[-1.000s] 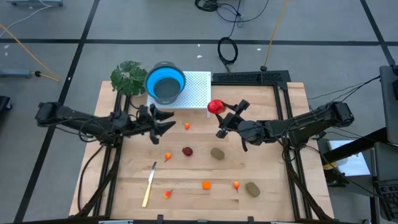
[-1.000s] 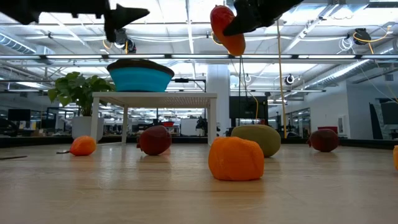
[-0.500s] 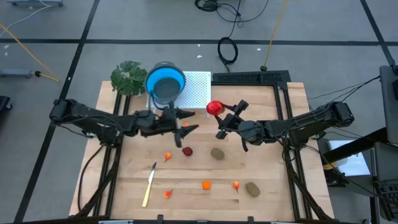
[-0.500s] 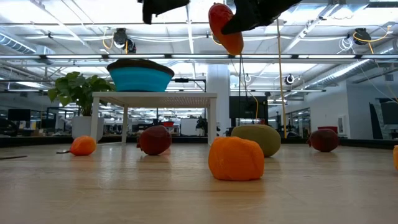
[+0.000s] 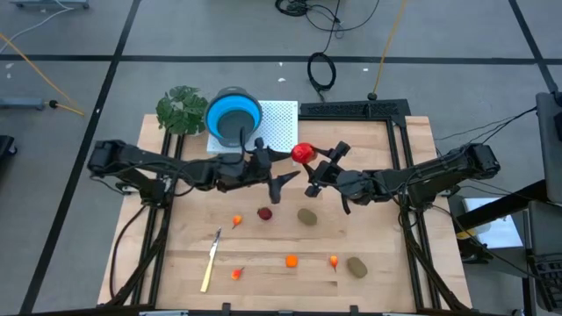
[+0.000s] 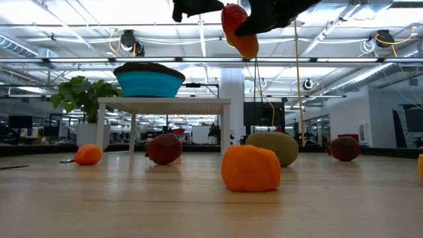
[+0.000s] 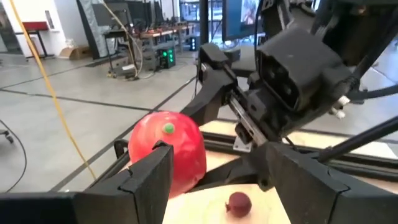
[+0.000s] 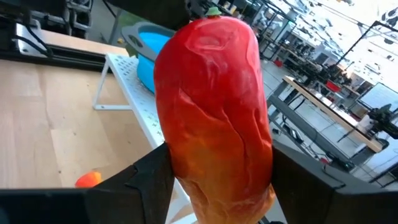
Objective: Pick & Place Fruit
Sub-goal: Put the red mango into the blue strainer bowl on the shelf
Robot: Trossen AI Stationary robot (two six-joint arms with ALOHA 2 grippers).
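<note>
A larger red-orange fruit piece (image 8: pixel 214 106) is held high above the table, with my right gripper (image 5: pixel 318 172) shut on it. My left gripper (image 5: pixel 283 168) stands open just to its left, at the same height. One finger (image 7: pixel 149 180) stands in front of the piece (image 7: pixel 168 149), and nothing is between the fingers. On the table lie a dark red round piece (image 5: pixel 264 213), two olive ovals (image 5: pixel 307 216) (image 5: pixel 356 267) and several tiny orange pieces (image 5: pixel 291 260). My right gripper pinches the red-orange piece between its two fingers (image 8: pixel 149 180), on opposite sides near its orange end (image 8: pixel 230 186). The fingers come in about level from the table's right side. The piece is lifted clear (image 6: pixel 239 30), orange end down. Whether my left gripper's finger touches it I cannot tell.
A blue bowl (image 5: pixel 234 117) stands on a white perforated rack (image 5: pixel 279 123) at the table's far side, beside a green plant (image 5: pixel 180 110). A pale-handled knife (image 5: pixel 211 259) lies near the front left. The table's right part is bare wood (image 5: pixel 386 237).
My left gripper has travelled toward the table's right edge, rising a little and rolling. It now stands right by the red-orange piece. My right gripper and the piece have kept still.
</note>
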